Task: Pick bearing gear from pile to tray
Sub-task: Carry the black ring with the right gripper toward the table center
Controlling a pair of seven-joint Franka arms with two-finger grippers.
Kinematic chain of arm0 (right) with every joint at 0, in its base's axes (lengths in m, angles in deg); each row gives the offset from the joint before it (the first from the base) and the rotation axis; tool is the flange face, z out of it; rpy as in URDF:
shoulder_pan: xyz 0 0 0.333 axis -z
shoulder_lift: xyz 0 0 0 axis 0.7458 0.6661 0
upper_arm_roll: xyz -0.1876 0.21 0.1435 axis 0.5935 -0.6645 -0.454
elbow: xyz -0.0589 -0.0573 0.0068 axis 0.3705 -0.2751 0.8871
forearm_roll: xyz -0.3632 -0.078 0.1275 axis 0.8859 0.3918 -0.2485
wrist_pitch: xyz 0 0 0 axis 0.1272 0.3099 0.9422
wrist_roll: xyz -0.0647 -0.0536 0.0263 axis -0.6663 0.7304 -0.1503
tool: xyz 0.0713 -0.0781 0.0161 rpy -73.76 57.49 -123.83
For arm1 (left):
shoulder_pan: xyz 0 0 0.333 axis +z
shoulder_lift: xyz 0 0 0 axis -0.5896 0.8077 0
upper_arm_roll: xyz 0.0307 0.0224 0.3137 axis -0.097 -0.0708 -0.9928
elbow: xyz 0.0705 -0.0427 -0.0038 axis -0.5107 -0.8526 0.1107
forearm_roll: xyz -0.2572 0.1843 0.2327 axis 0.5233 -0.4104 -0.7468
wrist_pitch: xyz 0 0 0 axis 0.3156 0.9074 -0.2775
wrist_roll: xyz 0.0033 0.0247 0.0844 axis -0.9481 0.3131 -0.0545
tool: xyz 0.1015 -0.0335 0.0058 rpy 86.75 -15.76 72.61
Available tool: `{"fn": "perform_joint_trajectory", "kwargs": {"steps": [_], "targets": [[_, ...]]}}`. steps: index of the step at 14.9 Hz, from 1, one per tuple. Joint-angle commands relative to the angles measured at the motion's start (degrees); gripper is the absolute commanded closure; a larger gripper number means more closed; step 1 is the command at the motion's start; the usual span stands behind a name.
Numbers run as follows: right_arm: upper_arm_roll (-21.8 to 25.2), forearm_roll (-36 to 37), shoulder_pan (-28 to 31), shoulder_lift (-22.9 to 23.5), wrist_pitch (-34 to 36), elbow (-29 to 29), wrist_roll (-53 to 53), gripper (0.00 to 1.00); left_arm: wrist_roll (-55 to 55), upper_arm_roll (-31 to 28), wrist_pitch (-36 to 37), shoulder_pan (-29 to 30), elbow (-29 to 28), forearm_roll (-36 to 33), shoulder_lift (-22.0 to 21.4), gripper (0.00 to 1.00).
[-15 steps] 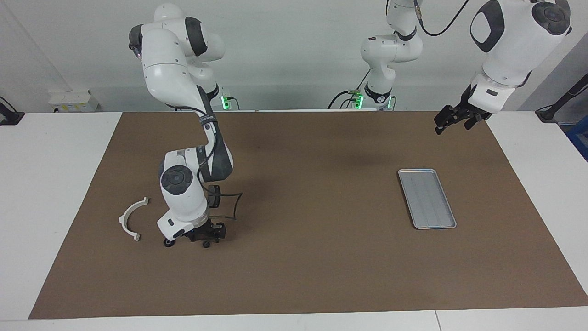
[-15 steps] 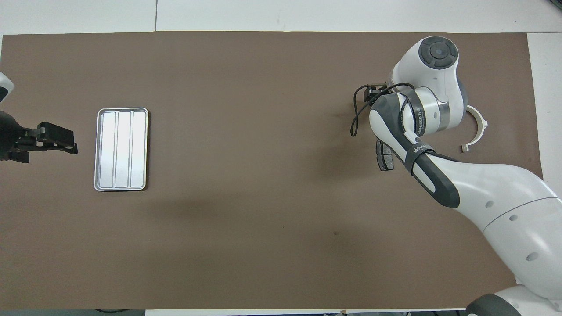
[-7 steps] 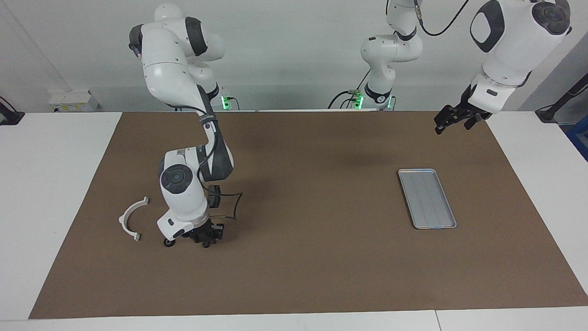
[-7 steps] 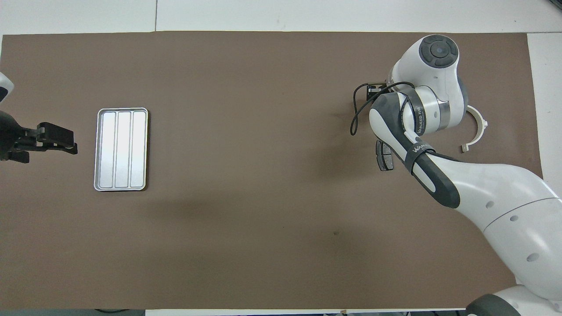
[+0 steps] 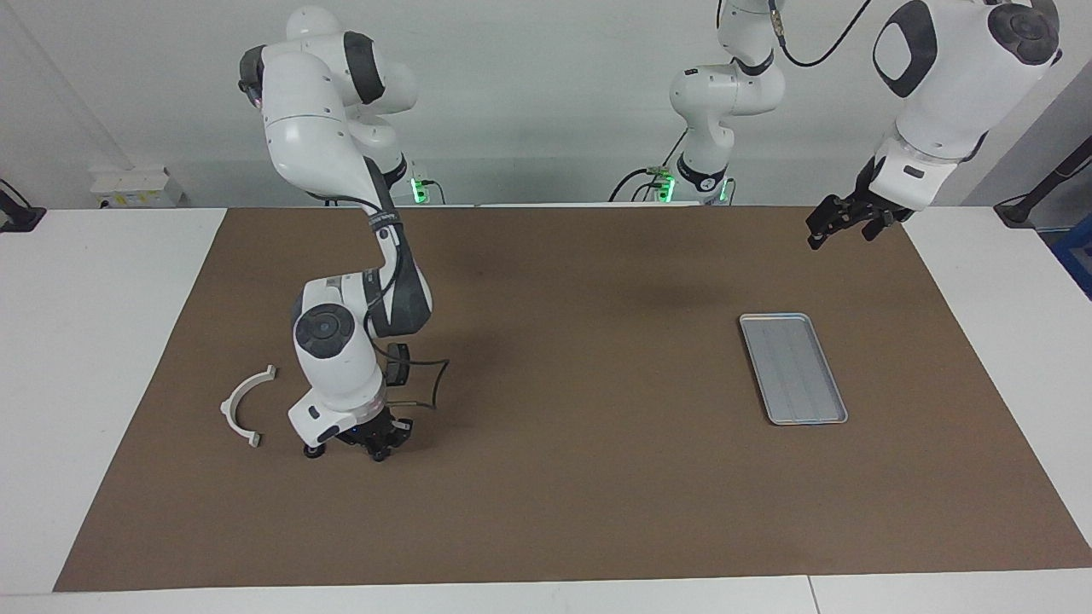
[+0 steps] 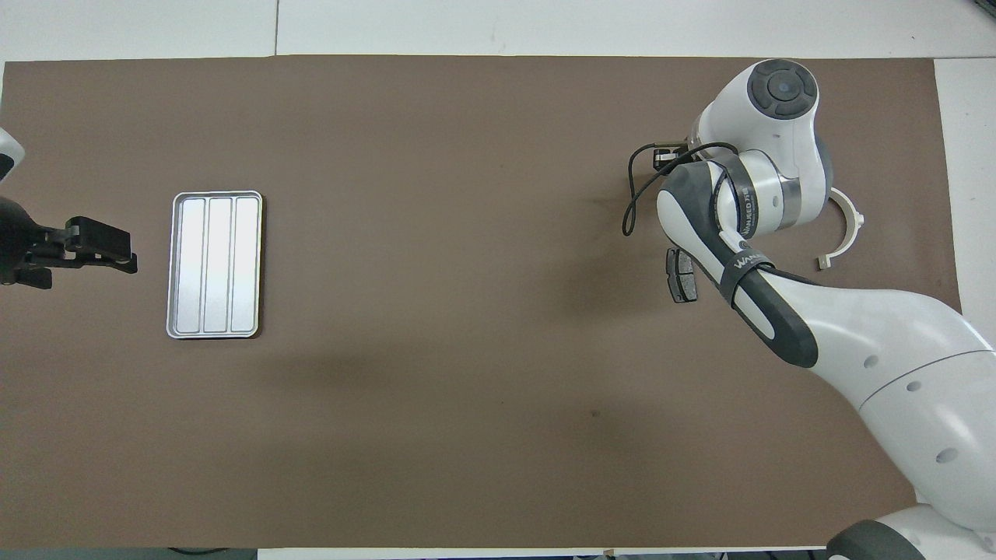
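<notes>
The pile lies toward the right arm's end of the table. It holds a white curved bracket (image 5: pixel 228 412), also in the overhead view (image 6: pixel 857 226), a dark grey plate (image 6: pixel 682 277) and small black round pieces (image 5: pixel 314 450) (image 5: pixel 379 454). My right gripper (image 5: pixel 365 437) is down low at the black pieces, beside the bracket. The arm hides it in the overhead view. The silver tray (image 5: pixel 772 318) (image 6: pixel 176 264) lies bare toward the left arm's end. My left gripper (image 5: pixel 840 224) (image 6: pixel 101 253) waits in the air beside the tray, holding nothing that I can see.
A brown mat (image 5: pixel 580 477) covers the table, with white table surface (image 5: pixel 94 341) around it. A black cable loop (image 5: pixel 431 384) hangs from the right wrist. A cable box (image 5: pixel 136 186) sits at the table's edge by the wall.
My right gripper has shifted slightly toward the white bracket while staying low at the black pieces. The left arm has not moved.
</notes>
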State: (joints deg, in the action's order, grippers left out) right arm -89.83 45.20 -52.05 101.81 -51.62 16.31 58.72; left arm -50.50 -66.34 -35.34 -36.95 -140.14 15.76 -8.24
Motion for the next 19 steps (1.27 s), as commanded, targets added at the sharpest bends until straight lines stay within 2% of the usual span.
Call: {"fn": "perform_joint_trajectory", "kwargs": {"steps": [1, 4, 6, 10, 12, 15, 19], "targets": [[-0.4, 0.5, 0.7, 1.0, -0.9, -0.7, -1.0, 1.0, -0.4, 0.2, -0.6, 0.3, -1.7, 0.5, -1.6, 0.0], [-0.4, 1.0, 0.7, 0.9, 0.2, -0.7, -1.0, 1.0, -0.4, 0.2, -0.6, 0.3, -1.7, 0.5, -1.6, 0.0], [-0.4, 1.4, 0.3, 0.5, 4.0, -1.6, -1.1, 1.0, -0.4, 0.2, -0.6, 0.3, -1.6, 0.5, -1.6, 0.0], [-1.2, 0.8, -1.2, -3.5, 22.2, -11.6, -1.0, 1.0, -0.4, 0.2, -0.6, 0.3, -1.7, 0.5, -1.6, 0.0], [-1.5, -1.3, -5.0, -7.0, 30.7, -14.7, -2.4, 1.0, -0.4, 0.2, -0.6, 0.3, -1.7, 0.5, -1.6, 0.0], [-2.2, -6.2, -11.3, -8.3, 37.5, -19.6, -20.9, 1.0, -0.4, 0.2, -0.6, 0.3, -1.6, 0.5, -1.6, 0.0], [-2.4, -9.5, -21.0, -8.6, 33.9, -20.2, -45.8, 1.0, -0.4, 0.2, -0.6, 0.3, -1.7, 0.5, -1.6, 0.0]]}}
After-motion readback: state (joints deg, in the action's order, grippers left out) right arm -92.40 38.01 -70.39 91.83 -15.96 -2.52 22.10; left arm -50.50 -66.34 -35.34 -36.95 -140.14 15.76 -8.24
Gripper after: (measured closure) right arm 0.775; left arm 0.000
